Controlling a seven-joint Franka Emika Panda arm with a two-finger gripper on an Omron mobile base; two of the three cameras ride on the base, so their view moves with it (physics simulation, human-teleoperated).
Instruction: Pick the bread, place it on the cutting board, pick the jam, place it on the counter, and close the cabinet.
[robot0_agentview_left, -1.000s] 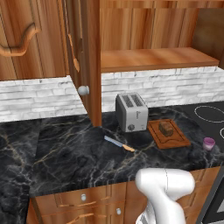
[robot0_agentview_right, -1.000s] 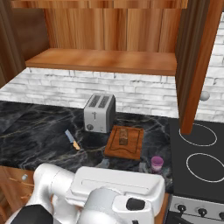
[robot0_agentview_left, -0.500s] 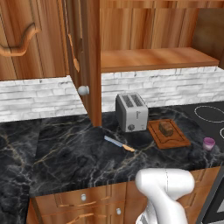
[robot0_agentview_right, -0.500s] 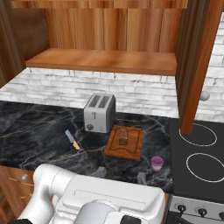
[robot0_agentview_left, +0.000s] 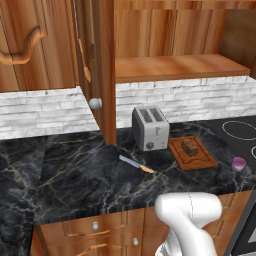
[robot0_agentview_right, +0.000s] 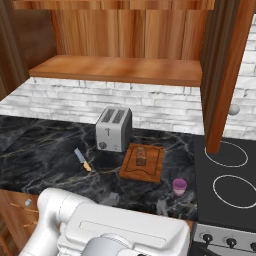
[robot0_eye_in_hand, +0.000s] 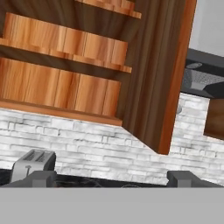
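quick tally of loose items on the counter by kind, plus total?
Toaster: 1
Cutting board: 1
Bread, on the board: 1
Jam jar: 1
Knife: 1
Total: 5

Silver two-slot toaster (robot0_agentview_left: 150, 127) stands upright close to the white brick backsplash (robot0_agentview_left: 45, 107), slots up, one round knob on its front. Knife (robot0_agentview_left: 136, 164) with orange handle lies flat, left of and in front of the toaster, apart from it. Stovetop (robot0_agentview_right: 227, 175) with white ring burners at right; control knobs (robot0_agentview_right: 230, 242) along its front edge.
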